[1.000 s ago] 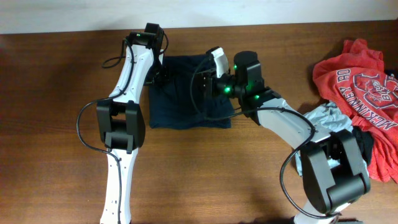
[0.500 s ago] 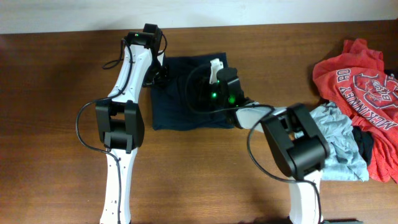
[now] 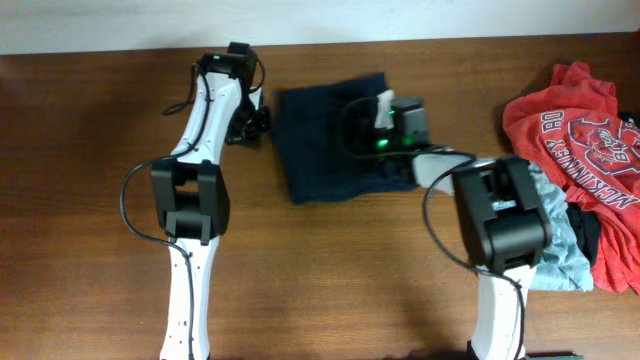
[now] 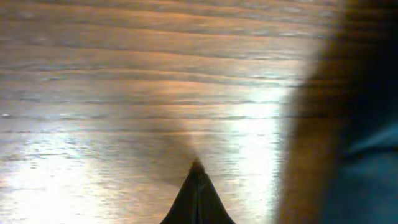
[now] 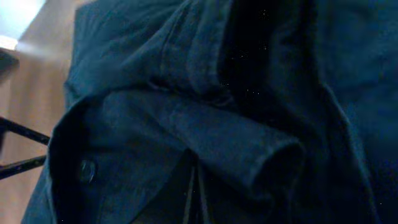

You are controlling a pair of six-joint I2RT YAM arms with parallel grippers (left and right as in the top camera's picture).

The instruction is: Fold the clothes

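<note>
Overhead, the clothes (image 3: pixel 320 150) lie rumpled and navy at the back middle of the bench (image 3: pixel 100 200), with the left end effector (image 3: pixel 252 122) just off their left edge, the right end effector (image 3: pixel 381 118) down on their right side, and a red shirt (image 3: pixel 575 120) heaped far right. Left wrist: tips clenched on nothing above bare wood, dark cloth off to the right. Right wrist: navy folds fill the frame, tips shut on nothing, pressing on the clothes
</note>
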